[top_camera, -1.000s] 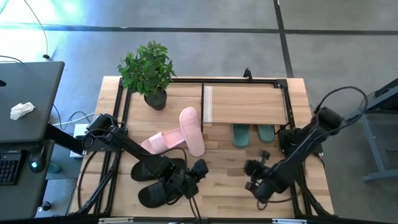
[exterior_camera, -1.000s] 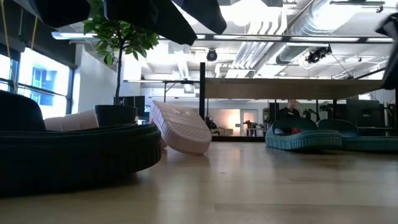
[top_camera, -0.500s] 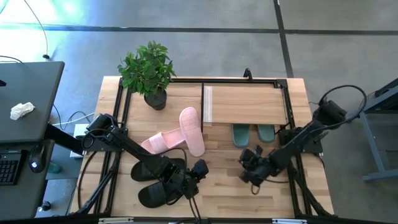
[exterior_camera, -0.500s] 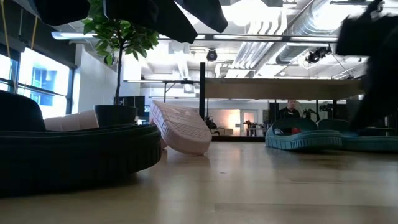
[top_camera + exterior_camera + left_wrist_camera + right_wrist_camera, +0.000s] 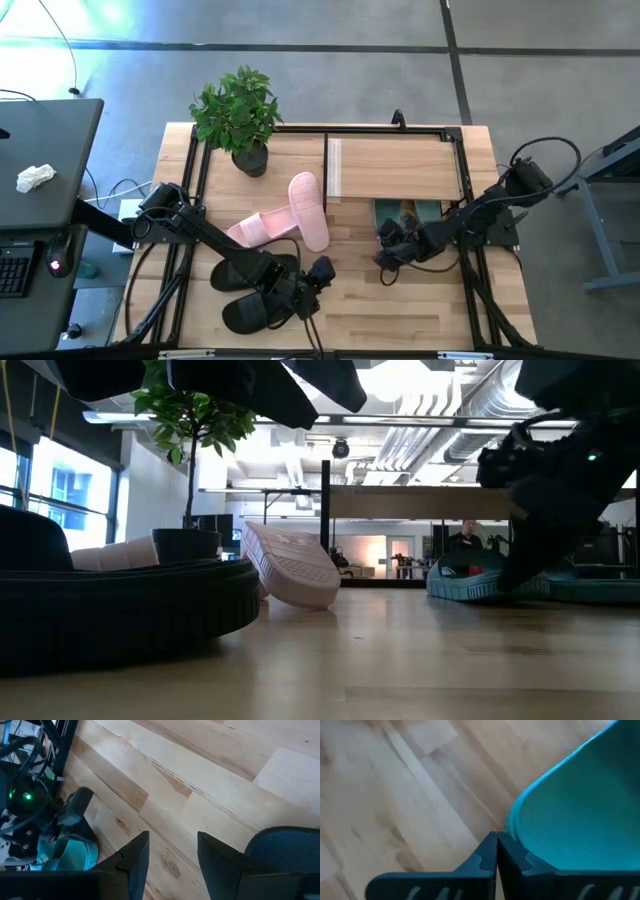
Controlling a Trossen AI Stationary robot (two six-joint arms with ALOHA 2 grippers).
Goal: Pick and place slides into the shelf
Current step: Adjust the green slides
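Two green slides [image 5: 405, 215] already sit under the shelf [image 5: 395, 167], heels poking out at its near edge, so that pair looks stowed. The right claw [image 5: 388, 252] is shut tight with nothing in it, its tip just beside the heel of the left-hand green slide [image 5: 580, 815]; closed fingers at a heel suggest a nudge to push the slide further in, not a pick. The pink pair [image 5: 290, 215] lies crossed near the middle of the desk [image 5: 400, 310], one slide leaning on the other. The black pair [image 5: 250, 290] rests near the front edge, and the left claw [image 5: 172, 855] hovers well above the desk beside it, fingers parted and empty, probably placed there to take a black slide [image 5: 287, 850] next.
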